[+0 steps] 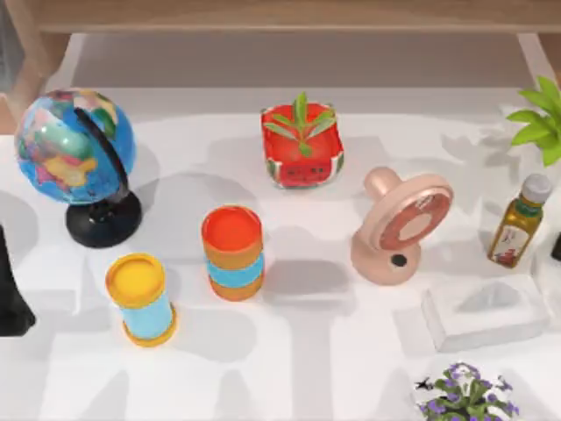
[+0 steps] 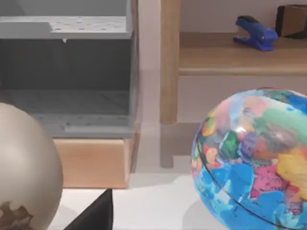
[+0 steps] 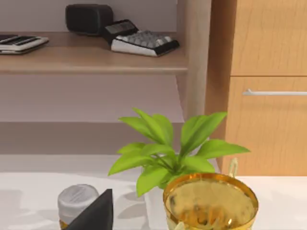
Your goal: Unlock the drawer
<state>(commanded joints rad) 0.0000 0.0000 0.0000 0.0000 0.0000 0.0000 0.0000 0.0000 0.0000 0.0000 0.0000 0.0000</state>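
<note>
On the table (image 1: 289,368), a globe (image 1: 74,149) stands left, two canisters (image 1: 232,253) centre, an oil bottle (image 1: 519,224) right.

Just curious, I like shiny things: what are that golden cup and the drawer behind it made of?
The golden cup looks like polished metal, judging by its glossy, reflective gold rim. The drawer front looks like matte light wood with visible grain, and its handle seems brushed metal.

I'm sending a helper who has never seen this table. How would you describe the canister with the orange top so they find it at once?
Start at the globe at the table's left side in the top view, then look right toward the table's middle. The canister with the orange top stands there upright, in front of the watermelon-patterned planter. Its neighbour, the yellow-topped canister, lies nearer the front left; only this one has an orange lid.
</note>
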